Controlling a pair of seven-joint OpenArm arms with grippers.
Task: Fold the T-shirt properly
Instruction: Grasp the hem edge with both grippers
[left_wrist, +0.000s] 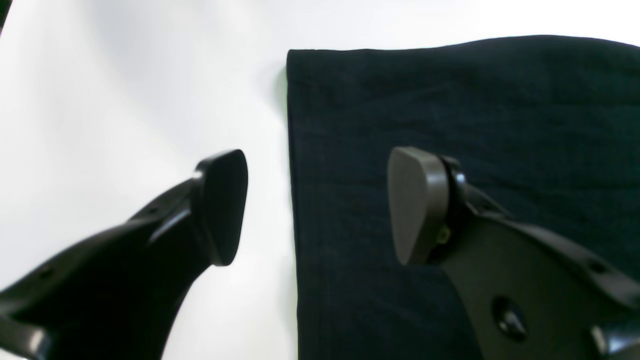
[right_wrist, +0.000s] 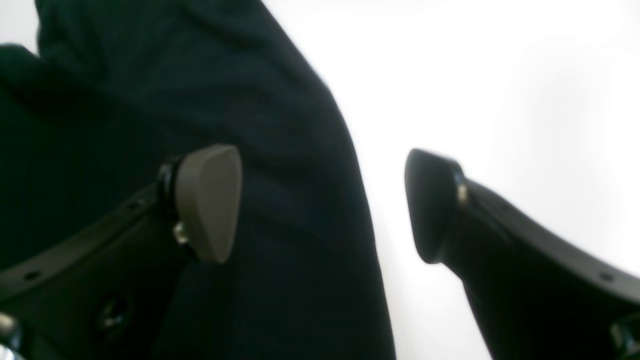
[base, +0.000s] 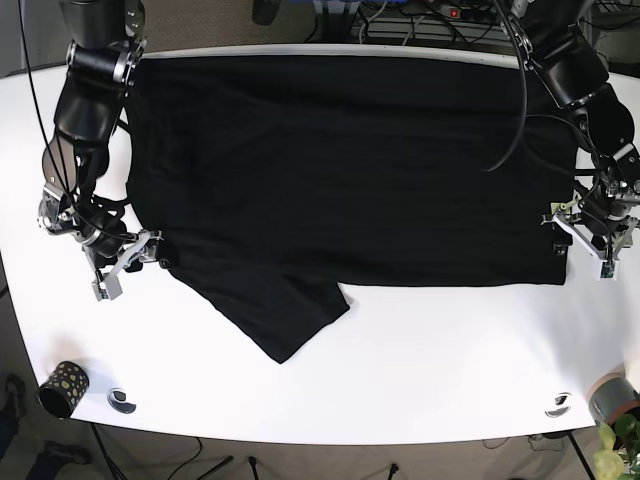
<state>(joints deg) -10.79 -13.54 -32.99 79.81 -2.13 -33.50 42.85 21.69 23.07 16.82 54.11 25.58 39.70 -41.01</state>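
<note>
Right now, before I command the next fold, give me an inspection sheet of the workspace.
Surface: white table, bare near the front.
Job's things: black T-shirt spread flat, one sleeve sticking out toward the front.
Clutter: small dark cup, two small round items, grey pot.
Grippers: left gripper open, straddling the shirt's edge; right gripper open at the opposite edge.
Cables: black leads along both arms.
Surroundings: power strip behind table.

On the white worktop (base: 420, 350) a small dark cup with pale dots (base: 61, 386) stands at the near left corner, a round disc (base: 122, 400) just beside it, another disc (base: 559, 404) near the right corner, and cables (base: 400, 18) behind the far edge.
</note>
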